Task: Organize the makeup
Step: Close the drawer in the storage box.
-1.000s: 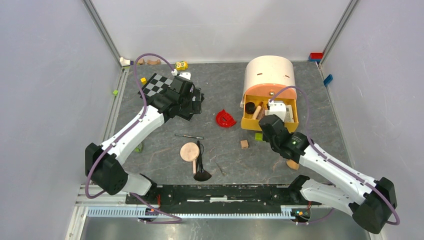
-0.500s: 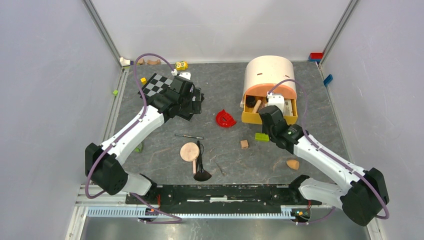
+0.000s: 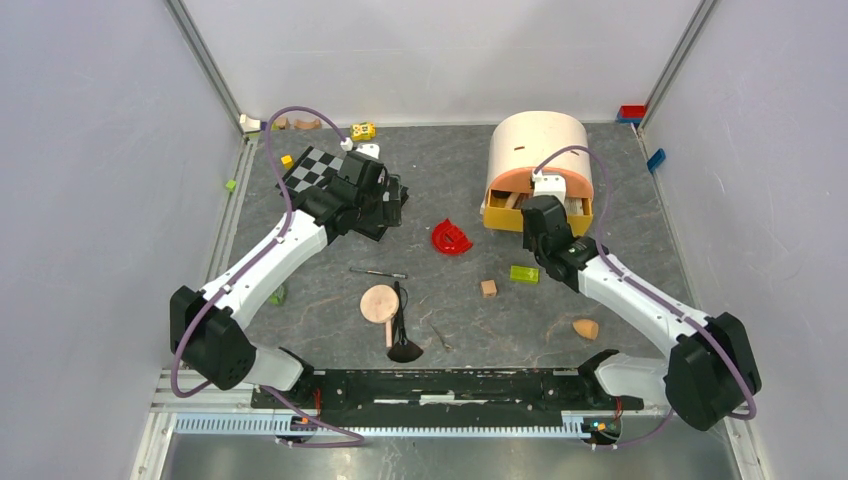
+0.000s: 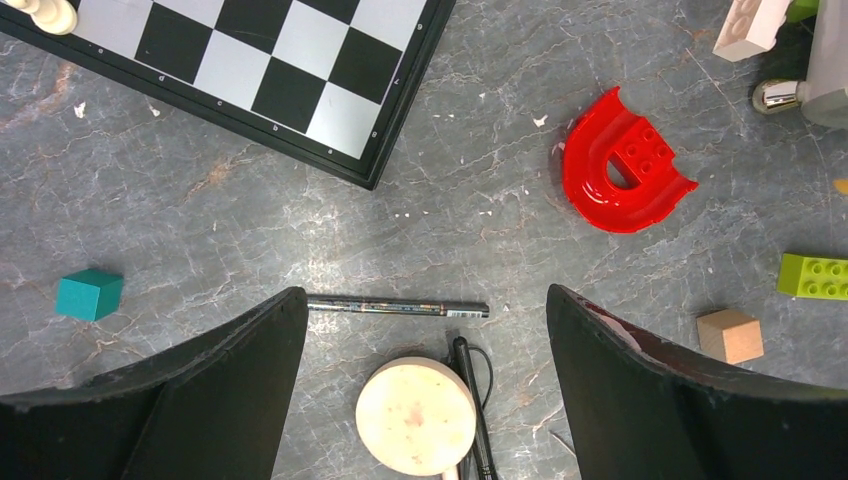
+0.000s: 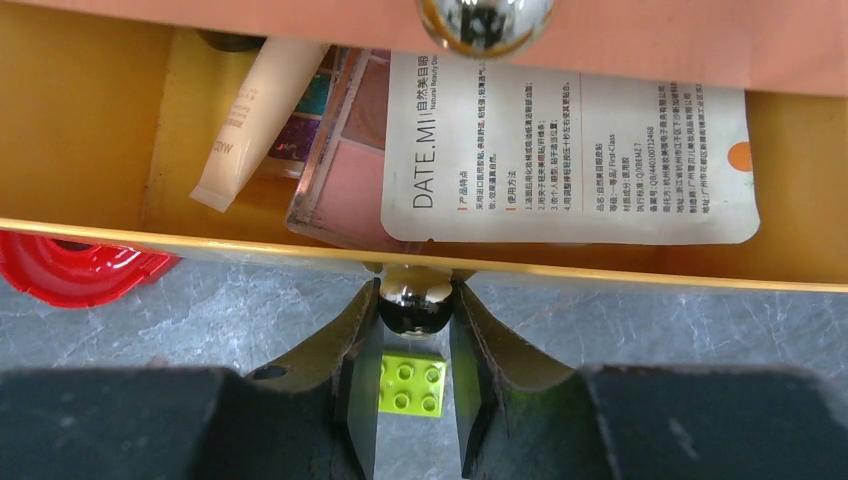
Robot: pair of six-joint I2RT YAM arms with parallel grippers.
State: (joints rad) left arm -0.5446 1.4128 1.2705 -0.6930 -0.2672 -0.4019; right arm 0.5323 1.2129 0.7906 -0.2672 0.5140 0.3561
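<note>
we note a dark grey, marble-veined tabletop, evenly lit. plain pale wall panels close it in on three sides, met by slanting aluminium posts. a slotted metal rail runs along the near edge.

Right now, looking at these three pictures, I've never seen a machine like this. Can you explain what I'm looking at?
Two robot arms stand at a table's near edge. One picture looks down from above; the others come from wrist cameras. The right gripper is closed on the metal knob of a yellow drawer holding a palette and a sachet. The left gripper hangs open and empty above a thin makeup pencil and a round wooden toy pan. A brush, a red curved piece and a green brick lie nearby.
</note>
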